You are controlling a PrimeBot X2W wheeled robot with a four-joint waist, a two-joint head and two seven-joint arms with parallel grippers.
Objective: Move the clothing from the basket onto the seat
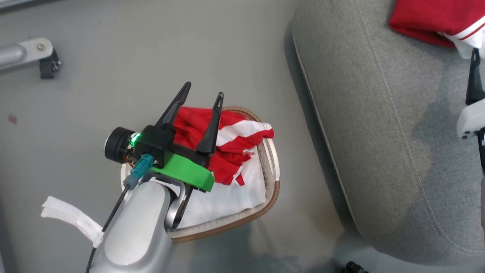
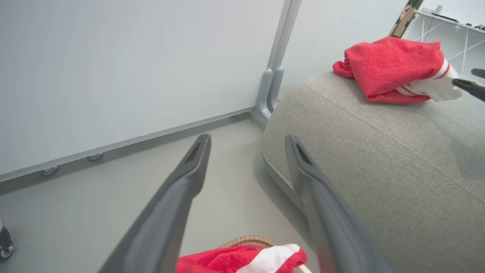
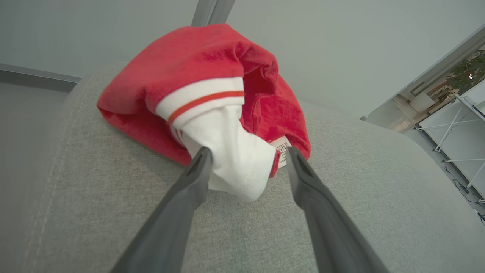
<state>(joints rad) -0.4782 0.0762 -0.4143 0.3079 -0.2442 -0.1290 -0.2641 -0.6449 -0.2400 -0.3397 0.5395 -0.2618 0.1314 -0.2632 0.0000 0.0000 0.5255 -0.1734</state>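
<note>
A red garment with a broad white band (image 1: 235,140) lies bunched in the oval basket (image 1: 242,218), on its white liner (image 1: 227,201). My left gripper (image 1: 204,89) hangs open just above that garment, with nothing between its fingers. In the left wrist view, the garment (image 2: 227,261) and the basket rim (image 2: 246,240) show under the fingers. The other red garment (image 3: 197,60), with striped white cuffs, rests on the grey seat (image 1: 379,132). My right gripper (image 3: 248,151) is open, its fingers on either side of the garment's white part. The left finger touches the cloth.
The basket stands on a grey floor left of the seat's rounded edge. A metal leg with a black caster (image 1: 30,55) is at the far left. A white wall panel and a grey post (image 2: 273,87) stand behind the seat, and white shelving (image 2: 454,30) stands beyond it.
</note>
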